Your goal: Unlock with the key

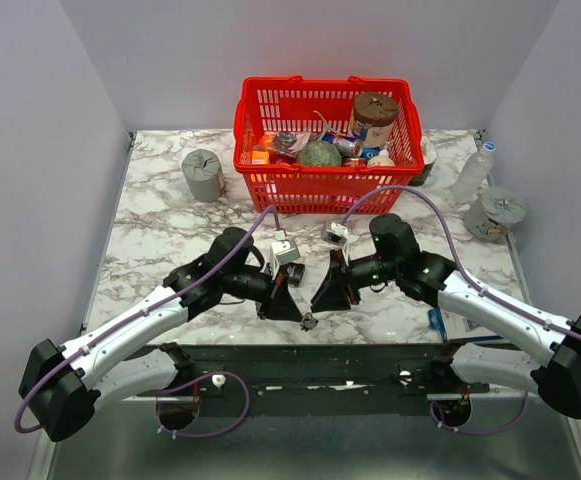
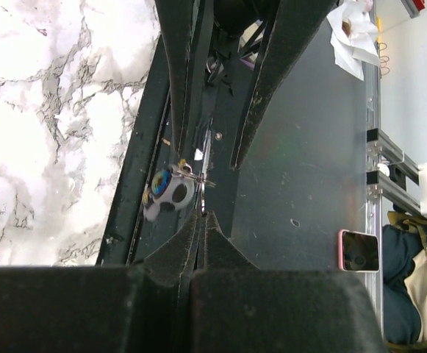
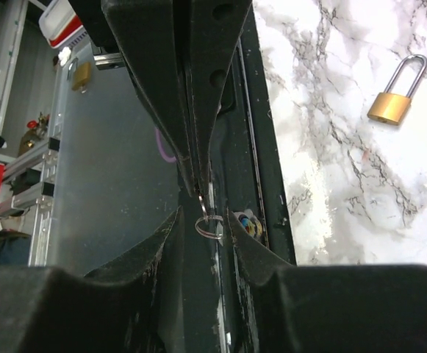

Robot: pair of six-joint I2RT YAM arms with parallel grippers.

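Note:
The key bunch (image 1: 308, 321) hangs between the two gripper tips over the table's front edge. My left gripper (image 1: 298, 312) is shut, its tips (image 2: 202, 215) pinched on a thin silvery blade of the key (image 2: 195, 176). A small white and coloured charm (image 2: 167, 193) dangles beside it. My right gripper (image 3: 204, 213) faces the left one with its jaws apart. The key's wire ring (image 3: 209, 226) sits in the gap between its fingers, and I see no finger touching it. The charm (image 3: 251, 224) shows just behind the right finger.
A brass padlock (image 3: 391, 107) with a silver shackle lies on the marble. At the back stand a red basket (image 1: 327, 82) full of objects, a grey cylinder (image 1: 202, 175), a bottle (image 1: 473, 172) and a roll (image 1: 497, 212). A dark frame lies below the grippers.

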